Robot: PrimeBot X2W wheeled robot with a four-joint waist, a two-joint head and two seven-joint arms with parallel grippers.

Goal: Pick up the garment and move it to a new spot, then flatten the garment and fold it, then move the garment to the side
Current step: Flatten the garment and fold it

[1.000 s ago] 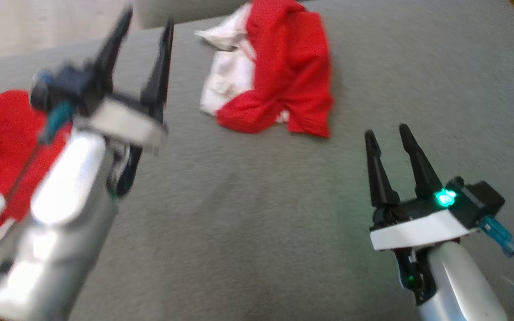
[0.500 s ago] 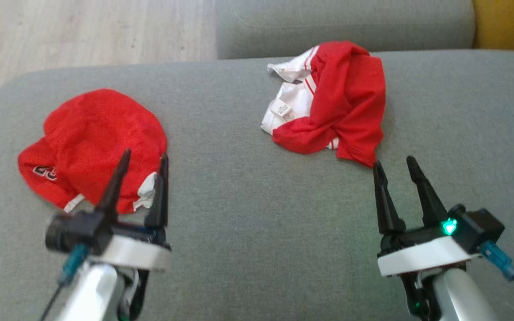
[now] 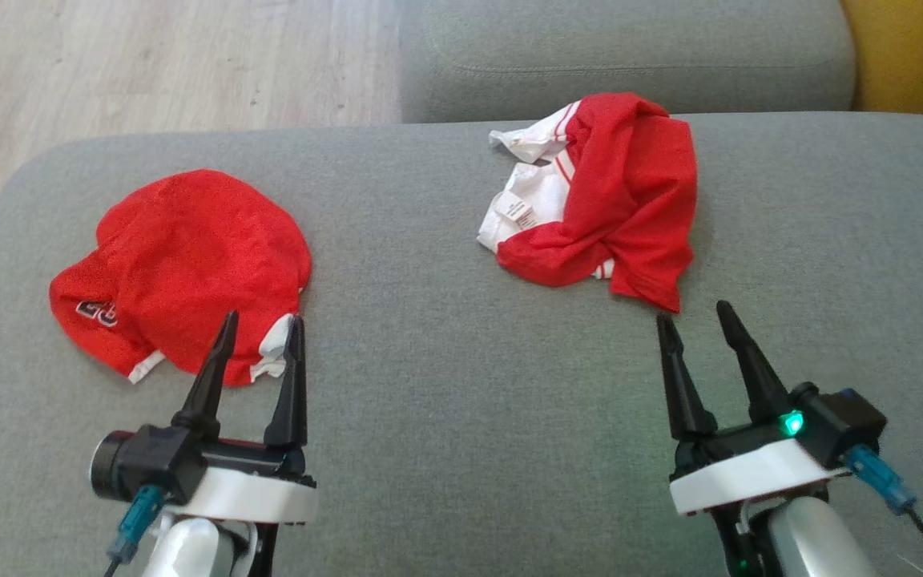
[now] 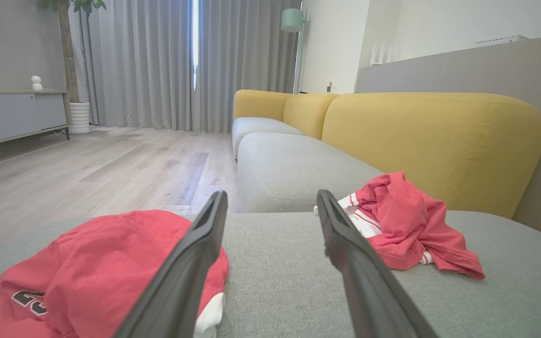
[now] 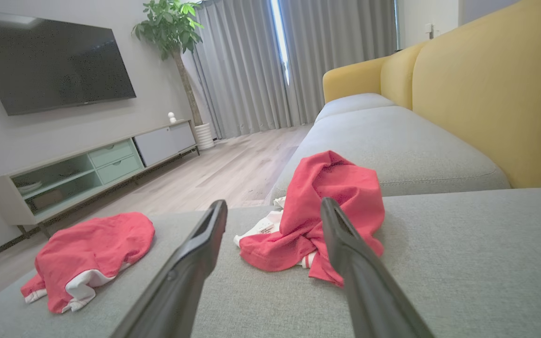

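Grey fabric sofa seat (image 3: 461, 449). Left gripper (image 3: 262, 316) and right gripper (image 3: 692, 312) spread wide, empty. Crumpled red-and-white jersey (image 3: 630, 192) far right: best pinched at a raised fold, lifted slowly.

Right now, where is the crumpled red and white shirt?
In the head view the shirt lies on the grey sofa seat, on the robot's right, just beyond the right gripper; the other red garment lies to its left.
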